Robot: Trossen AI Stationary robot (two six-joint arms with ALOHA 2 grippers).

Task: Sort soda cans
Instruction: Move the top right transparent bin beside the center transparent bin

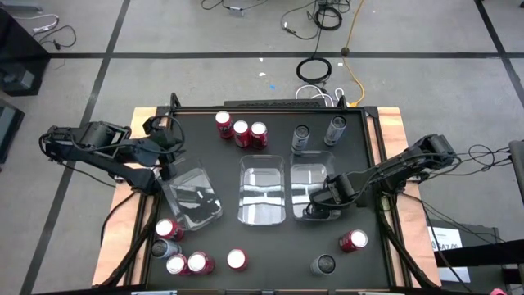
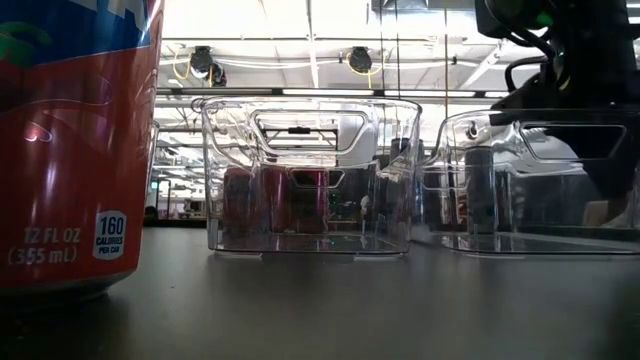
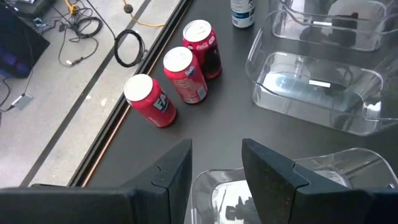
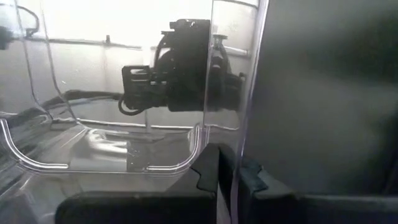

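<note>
Though overhead hides it, fingers (image 4: 231, 177) pinch bin wall (image 4: 245, 93).

Soda cans (image 1: 241, 133) upright – red and grey, far-edge row, near-edge scatter

Red cylindrical soda cans (image 1: 241, 133): red bodies, silver tops, white lettering.
Dark grey cylindrical cans (image 1: 300, 138): grey-silver.
Clear rectangular plastic bins (image 1: 264, 190): colourless, see-through.
Flat tabletop (image 1: 278, 250): black; pale wooden border.
Nearest can (image 2: 75, 140): red, blue band.

Glossy metal soda cans (image 1: 241, 133) — clear, shiny plastic bins (image 1: 264, 190) — on a matt black table (image 1: 270, 246).
</note>
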